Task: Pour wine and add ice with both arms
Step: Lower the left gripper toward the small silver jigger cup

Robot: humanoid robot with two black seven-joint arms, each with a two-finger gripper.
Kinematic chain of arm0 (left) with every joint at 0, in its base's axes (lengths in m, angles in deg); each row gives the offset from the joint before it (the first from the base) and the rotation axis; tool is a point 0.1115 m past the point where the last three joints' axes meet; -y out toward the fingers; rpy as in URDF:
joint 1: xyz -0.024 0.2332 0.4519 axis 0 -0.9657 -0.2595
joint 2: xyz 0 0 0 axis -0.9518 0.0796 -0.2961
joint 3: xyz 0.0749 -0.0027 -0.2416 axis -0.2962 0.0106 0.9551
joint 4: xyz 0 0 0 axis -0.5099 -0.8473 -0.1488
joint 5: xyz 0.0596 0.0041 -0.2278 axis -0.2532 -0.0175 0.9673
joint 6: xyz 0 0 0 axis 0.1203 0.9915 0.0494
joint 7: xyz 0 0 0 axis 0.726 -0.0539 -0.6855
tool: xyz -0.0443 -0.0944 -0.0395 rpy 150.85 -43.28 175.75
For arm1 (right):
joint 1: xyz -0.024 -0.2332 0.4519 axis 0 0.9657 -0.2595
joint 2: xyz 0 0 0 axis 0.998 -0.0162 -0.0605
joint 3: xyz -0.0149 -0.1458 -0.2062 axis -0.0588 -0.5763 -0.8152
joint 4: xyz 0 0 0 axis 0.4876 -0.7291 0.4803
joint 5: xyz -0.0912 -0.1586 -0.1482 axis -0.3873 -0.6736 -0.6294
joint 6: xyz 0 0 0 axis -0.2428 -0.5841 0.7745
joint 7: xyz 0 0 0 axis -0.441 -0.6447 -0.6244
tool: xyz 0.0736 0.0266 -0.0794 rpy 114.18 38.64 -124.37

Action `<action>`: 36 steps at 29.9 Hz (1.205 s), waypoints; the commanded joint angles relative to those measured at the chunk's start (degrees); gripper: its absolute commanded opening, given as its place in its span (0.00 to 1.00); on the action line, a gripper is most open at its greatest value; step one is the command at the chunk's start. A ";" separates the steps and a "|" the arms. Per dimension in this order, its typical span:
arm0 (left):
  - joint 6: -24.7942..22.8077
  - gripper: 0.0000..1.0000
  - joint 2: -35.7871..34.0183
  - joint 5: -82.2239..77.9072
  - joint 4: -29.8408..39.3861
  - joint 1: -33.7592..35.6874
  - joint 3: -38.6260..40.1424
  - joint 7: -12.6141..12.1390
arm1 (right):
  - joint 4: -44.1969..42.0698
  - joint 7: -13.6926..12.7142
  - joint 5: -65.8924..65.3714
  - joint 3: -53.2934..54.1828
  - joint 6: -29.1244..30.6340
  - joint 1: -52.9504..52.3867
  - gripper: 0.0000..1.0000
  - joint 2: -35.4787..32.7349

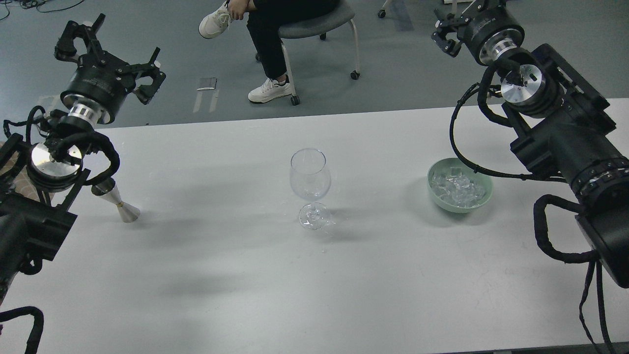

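An empty-looking clear wine glass [308,176] stands upright at the table's middle. A pale green bowl [484,191] to its right holds several clear ice cubes [458,188]. A silver double-cone measuring cup [118,201] stands at the left, its top partly hidden by my left arm; no wine shows in it. My left gripper [110,54] is open and empty, raised beyond the table's far left edge. My right gripper [459,24] is raised at the far right, looks open and empty, and is partly cut off by the top edge.
The white table [221,275] spans the view. A seated person on a wheeled chair [314,24] is behind the far edge, with grey floor around. My thick arm links crowd the table's left and right sides.
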 commanded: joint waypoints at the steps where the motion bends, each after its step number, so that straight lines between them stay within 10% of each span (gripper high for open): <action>1: 1.31 0.99 -2.65 1.42 8.26 -8.82 5.37 0.00 | 0.01 -0.01 0.01 -0.06 -0.09 0.30 1.00 -0.41; 14: 3.60 0.82 3.67 1.60 22.87 -36.09 24.37 -0.18 | 0.01 -0.01 -0.08 -0.15 -0.27 1.71 1.00 -0.59; 23: -6.94 0.52 11.05 1.51 23.75 -48.65 29.73 -3.17 | 0.01 -0.01 -0.17 -0.24 -0.35 2.76 1.00 -0.59; 36: -12.57 0.54 15.01 0.89 22.71 -55.88 29.65 -3.69 | 0.01 -0.01 -0.17 -0.50 -0.44 3.12 1.00 -0.94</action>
